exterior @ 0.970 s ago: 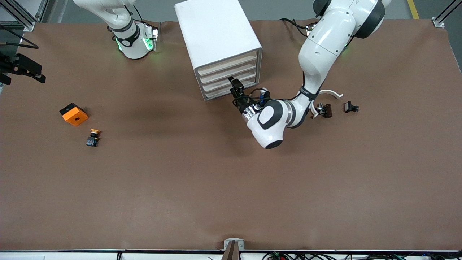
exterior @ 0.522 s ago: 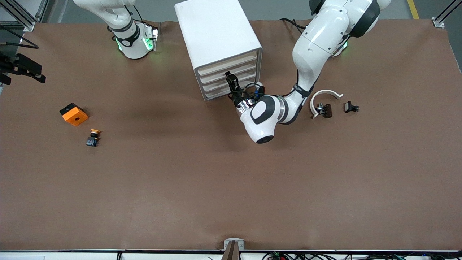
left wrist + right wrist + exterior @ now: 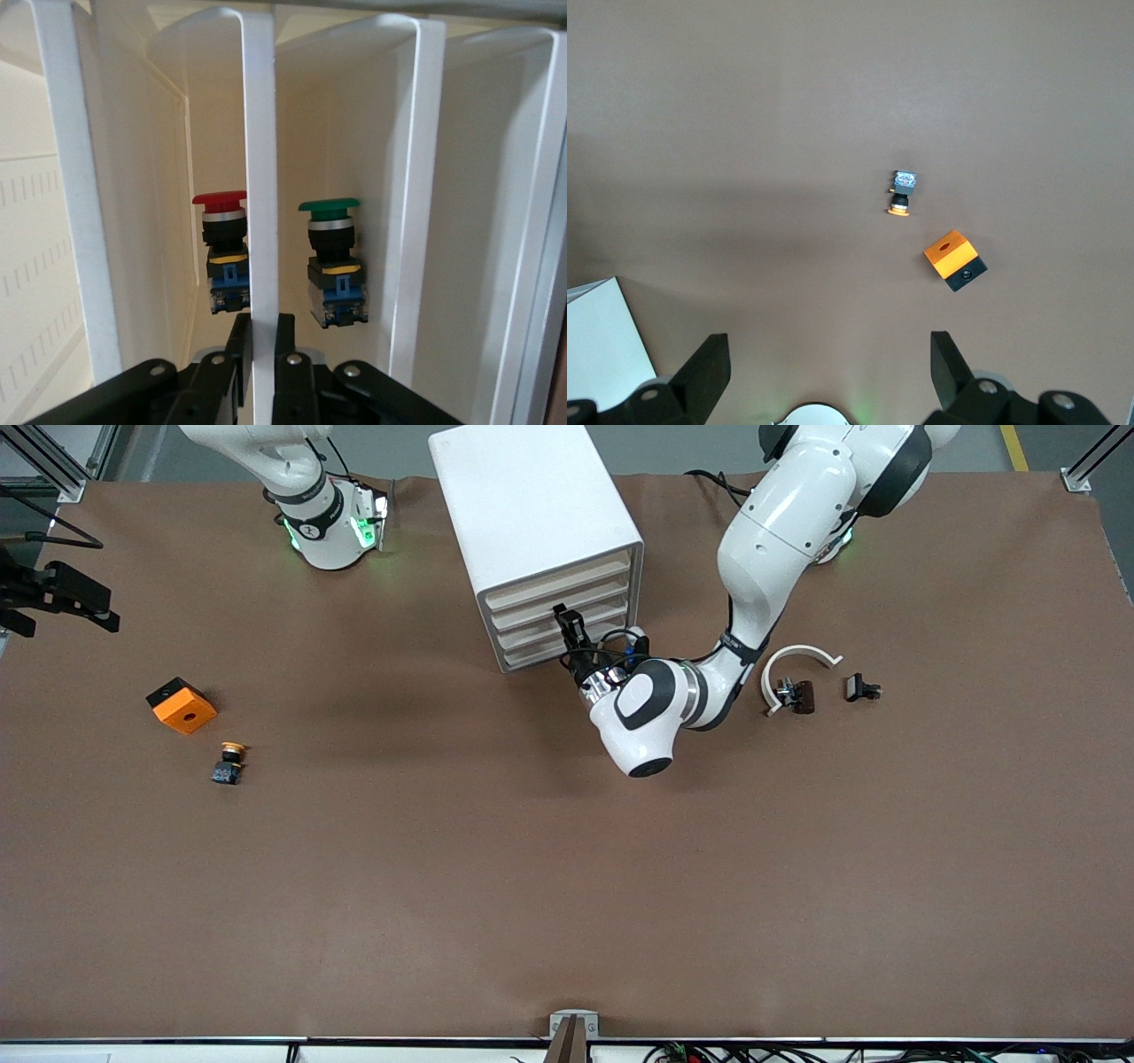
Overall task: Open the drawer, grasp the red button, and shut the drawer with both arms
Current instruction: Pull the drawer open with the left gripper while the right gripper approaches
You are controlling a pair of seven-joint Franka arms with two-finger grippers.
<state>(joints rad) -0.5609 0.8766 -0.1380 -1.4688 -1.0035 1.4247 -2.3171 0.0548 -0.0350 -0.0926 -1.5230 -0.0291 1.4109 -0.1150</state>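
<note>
The white cabinet stands between the arm bases, all of its drawers pushed in. My left gripper is in front of it, shut on the white front lip of a middle drawer; in the left wrist view the gripper pinches the lip between both fingers. Through the drawer fronts I see the red-capped button in one drawer and a green-capped button in the adjacent one. My right gripper is open and empty, high over the right arm's end of the table.
An orange cube with a hole and a yellow-capped button lie toward the right arm's end. A white curved part and two small dark parts lie toward the left arm's end.
My left gripper moved up to the cabinet front and onto the drawer lip, then held still. The right gripper shifted slightly.
</note>
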